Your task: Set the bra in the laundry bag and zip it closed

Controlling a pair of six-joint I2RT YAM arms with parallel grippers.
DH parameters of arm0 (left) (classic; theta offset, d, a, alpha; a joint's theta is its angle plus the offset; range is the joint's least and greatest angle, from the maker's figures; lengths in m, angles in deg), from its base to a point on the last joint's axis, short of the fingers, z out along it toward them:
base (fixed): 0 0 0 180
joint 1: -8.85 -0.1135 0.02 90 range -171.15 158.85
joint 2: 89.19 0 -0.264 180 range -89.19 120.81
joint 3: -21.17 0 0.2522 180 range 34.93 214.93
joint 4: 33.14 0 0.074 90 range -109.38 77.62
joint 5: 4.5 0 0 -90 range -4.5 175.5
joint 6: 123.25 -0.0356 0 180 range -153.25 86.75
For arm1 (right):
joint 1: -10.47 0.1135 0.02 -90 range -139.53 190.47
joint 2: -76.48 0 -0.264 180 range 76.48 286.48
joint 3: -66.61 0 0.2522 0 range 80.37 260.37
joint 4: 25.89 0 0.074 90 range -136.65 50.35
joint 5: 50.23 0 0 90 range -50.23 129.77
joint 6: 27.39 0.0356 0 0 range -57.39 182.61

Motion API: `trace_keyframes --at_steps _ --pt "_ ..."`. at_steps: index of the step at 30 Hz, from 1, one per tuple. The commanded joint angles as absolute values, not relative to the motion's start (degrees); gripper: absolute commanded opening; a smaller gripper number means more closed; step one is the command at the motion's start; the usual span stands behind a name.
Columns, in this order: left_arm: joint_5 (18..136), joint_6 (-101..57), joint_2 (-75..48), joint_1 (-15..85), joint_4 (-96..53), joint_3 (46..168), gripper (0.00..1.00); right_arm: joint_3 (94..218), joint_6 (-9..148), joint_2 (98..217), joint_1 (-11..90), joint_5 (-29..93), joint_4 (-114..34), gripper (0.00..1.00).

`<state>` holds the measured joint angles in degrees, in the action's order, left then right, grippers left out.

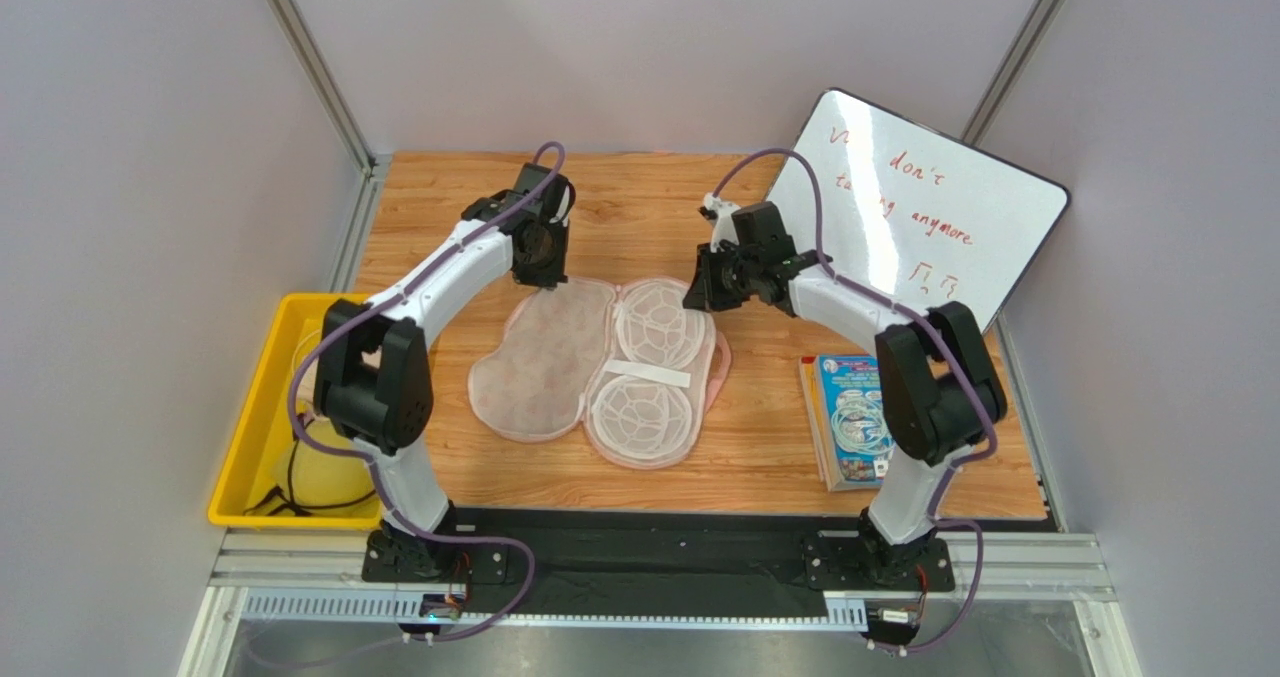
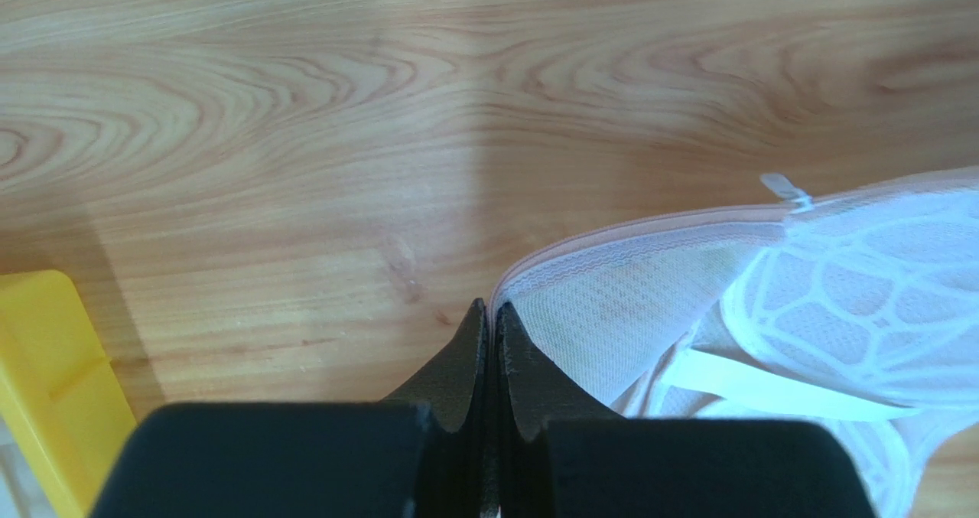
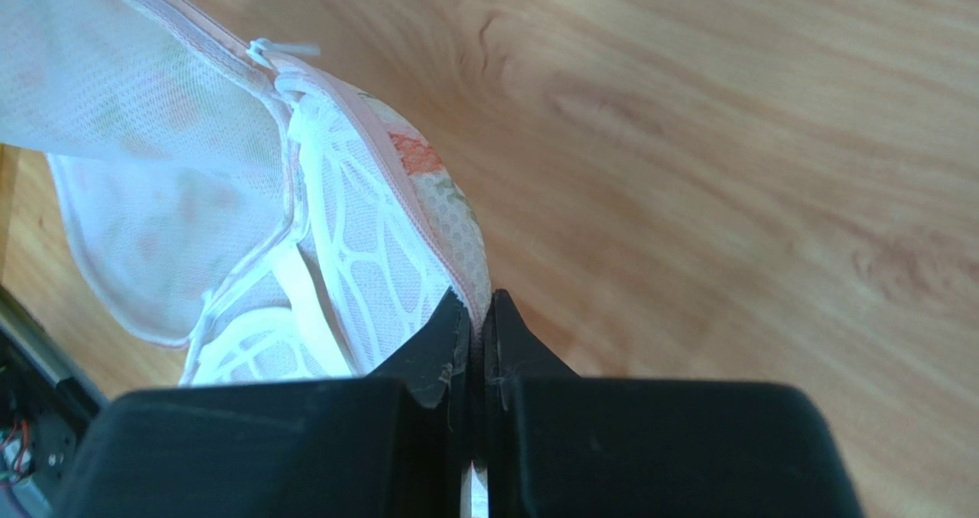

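Laundry bag (image 1: 594, 370) open, far rim held up off table (image 1: 436, 197), soft, light, floppy | bra not seen | left gripper (image 2: 492, 306) pinched shut on rim (image 2: 644, 233) at 11 o'clock | right gripper (image 3: 480, 300) pinched shut on rim at 1 o'clock | best held by rim, not thin mesh (image 1: 646, 407)

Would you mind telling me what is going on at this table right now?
Two robot arms are working on a laundry bag, which is unzipped and spread open, with its far rim held up off the table and its inside facing up. The left hand and the right hand each appear shut on the bag's far rim, one on each half. No bra shows inside the open bag, so the loading and zipping are not yet done.
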<state>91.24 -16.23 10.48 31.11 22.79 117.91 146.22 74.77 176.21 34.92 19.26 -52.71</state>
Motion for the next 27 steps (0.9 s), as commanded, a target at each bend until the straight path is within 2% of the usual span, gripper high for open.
trace_keyframes --at_steps 1,2,3,5,6,10,13,18,19,20,22,23,27 --pt "97.62 -17.69 18.44 28.1 24.12 124.3 0.01 157.26 73.42 183.78 34.2 20.0 -53.45 0.0" --pt "98.41 -17.6 19.6 27.75 24.73 125.79 0.04 159.1 73.42 185.36 34.29 19.56 -53.8 0.0" --pt "100.33 -17.6 20.31 27.57 24.91 127.55 0.21 160.86 73.59 188.86 34.2 19.38 -54.32 0.0" --pt "102.71 -16.99 20.67 26.78 24.92 128.62 0.37 167.01 73.68 192.22 34.29 18.85 -56.17 0.0" --pt "104.38 -16.9 20.23 26.6 25.0 129.14 0.51 169.38 73.34 195.54 34.29 18.41 -57.13 0.0" --pt "111.06 -16.72 14.71 26.25 26.84 129.67 0.71 176.6 71.5 200.3 34.2 18.94 -61.08 0.0" --pt "114.24 -16.46 9.19 26.34 29.65 128.71 0.73 181.61 69.65 202.94 34.29 19.03 -64.33 0.0" --pt "108.73 -12.69 -5.32 26.34 28.62 117.06 0.73 189.7 69.11 206.82 34.29 18.93 -70.14 0.11" --pt "107.66 -12.16 -9.52 26.34 28.43 115.45 0.73 190.67 69.37 207.43 34.29 19.72 -72.67 0.17" --pt "106.6 -11.28 -11.48 26.25 28.52 114.13 0.73 191.46 70.33 207.53 34.29 20.77 -73.66 0.33" --pt "103.18 -9.09 -16.3 26.16 28.17 110.44 0.73 191.03 71.57 206.48 34.37 22.88 -74.37 0.52" --pt "102.03 -8.38 -17.81 26.16 27.99 109.3 0.73 190.68 72.18 205.78 34.37 24.02 -74.54 0.64" --pt "95.96 -4.69 -25.1 25.98 26.06 103.14 0.71 193.21 75.51 203.93 35.34 35.59 -80.68 0.77"
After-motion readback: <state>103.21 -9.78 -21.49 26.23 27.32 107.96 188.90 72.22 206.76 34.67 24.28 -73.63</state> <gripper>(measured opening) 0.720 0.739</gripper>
